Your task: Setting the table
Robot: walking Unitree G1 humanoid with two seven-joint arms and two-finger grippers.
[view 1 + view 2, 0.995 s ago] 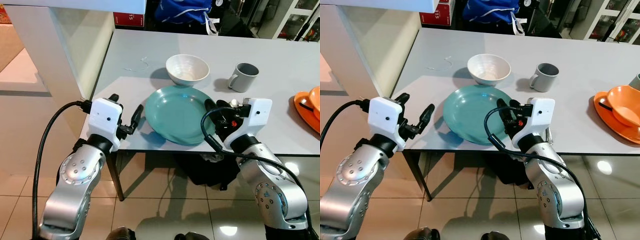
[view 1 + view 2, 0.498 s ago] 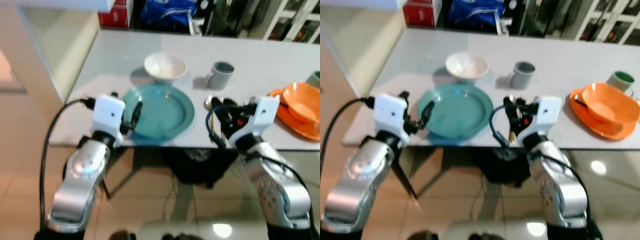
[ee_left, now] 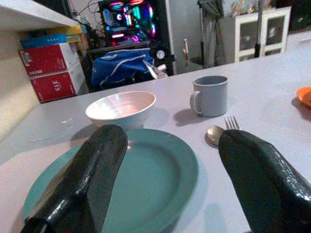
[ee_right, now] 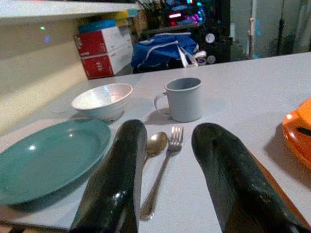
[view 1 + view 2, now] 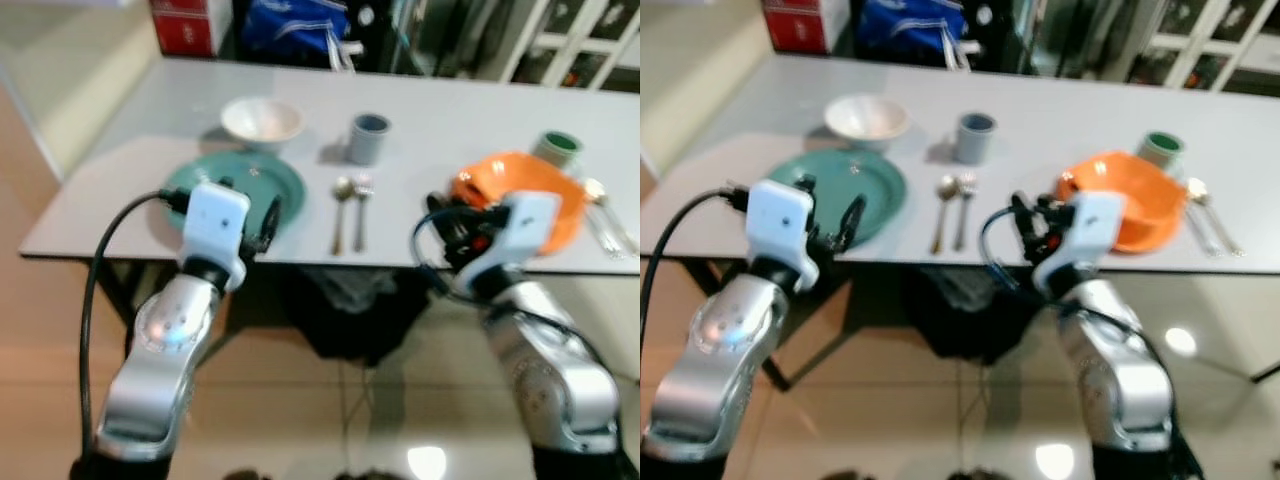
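A teal plate (image 5: 240,180) lies on the grey table (image 5: 460,110) near its front left corner, with a white bowl (image 5: 262,120) behind it. A grey mug (image 5: 368,137) stands to the right of the bowl. A spoon (image 5: 341,210) and a fork (image 5: 360,205) lie side by side in front of the mug. My left gripper (image 5: 250,205) hovers open at the plate's near rim, fingers (image 3: 104,160) wide apart. My right gripper (image 5: 452,222) is open and empty at the table's front edge, beside an orange bowl on an orange plate (image 5: 520,190).
A green cup (image 5: 556,150) and more cutlery (image 5: 605,225) sit by the orange dishes at the right. Red boxes (image 5: 185,25) and a blue bag (image 5: 295,25) stand behind the table. A dark bag (image 5: 345,305) lies under it on the glossy tile floor.
The camera has pulled back and swung right, bringing the spoon and fork into clear view. Both grippers stay open near the table's front edge.
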